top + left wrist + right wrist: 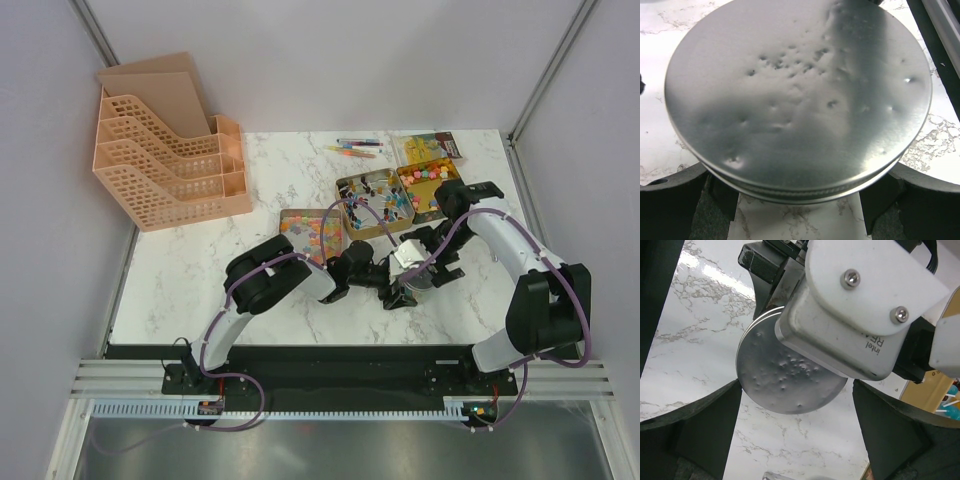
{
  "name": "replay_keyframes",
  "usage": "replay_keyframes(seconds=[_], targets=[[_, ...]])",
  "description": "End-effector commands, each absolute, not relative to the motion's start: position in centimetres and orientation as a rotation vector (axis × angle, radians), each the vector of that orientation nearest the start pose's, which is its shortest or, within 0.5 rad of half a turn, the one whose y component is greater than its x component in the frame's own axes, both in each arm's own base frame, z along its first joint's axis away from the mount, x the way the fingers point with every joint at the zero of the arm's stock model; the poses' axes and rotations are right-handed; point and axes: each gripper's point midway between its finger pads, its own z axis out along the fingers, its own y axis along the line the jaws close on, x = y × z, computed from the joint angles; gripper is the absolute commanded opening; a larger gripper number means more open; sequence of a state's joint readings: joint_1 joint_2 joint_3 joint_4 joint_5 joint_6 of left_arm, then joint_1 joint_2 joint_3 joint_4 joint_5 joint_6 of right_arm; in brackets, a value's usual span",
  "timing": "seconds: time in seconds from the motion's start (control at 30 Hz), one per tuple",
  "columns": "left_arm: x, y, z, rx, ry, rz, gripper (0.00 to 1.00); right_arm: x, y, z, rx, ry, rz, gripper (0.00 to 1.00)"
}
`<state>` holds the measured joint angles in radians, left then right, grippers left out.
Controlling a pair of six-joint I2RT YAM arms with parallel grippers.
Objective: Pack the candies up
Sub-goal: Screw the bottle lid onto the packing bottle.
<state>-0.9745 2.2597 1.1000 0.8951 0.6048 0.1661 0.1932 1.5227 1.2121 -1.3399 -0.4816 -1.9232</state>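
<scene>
1. My left gripper is clamped around a jar, below its round lid; dented metal, light, stiff, slick.
2. My right gripper stands wide, aimed at that jar, holding nothing.
3. The candies lie in three open trays just beyond; tiny, hard, prone to roll, I judge; best pinched singly across the middle.

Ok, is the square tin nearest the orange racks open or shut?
Open: the tin has no lid, and its candies show from above.
</scene>
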Motion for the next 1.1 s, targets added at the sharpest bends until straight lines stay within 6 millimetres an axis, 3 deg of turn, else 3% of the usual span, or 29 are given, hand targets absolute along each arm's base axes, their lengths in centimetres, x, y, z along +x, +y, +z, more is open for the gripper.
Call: replay_keyframes(seconds=[0.0,0.33,0.63,0.83,1.07], targets=[[21.4,-45.7,-7.1,1.488,1.702,-1.037,0.02,20.5,10.9,12.1,-2.351,1.380,0.736,0.98],[21.5,-45.6,-7.2,1.485,1.709,-1.031,0.02,19.7,10.8,11.1,-2.344,1.432,0.801,0.96],[21.5,-45.6,-7.4,1.488,1.719,-1.026,0.02,19.0,10.5,10.7,-2.315,1.532,0.829,0.75],[21.6,-45.7,-7.3,1.464,1.739,-1.012,0.02,16.9,9.9,9.5,-2.200,1.812,0.950,0.64],[21.6,-45.6,-7.4,1.464,1.741,-0.991,0.02,15.5,10.1,9.1,-2.016,2.007,0.984,0.62]])
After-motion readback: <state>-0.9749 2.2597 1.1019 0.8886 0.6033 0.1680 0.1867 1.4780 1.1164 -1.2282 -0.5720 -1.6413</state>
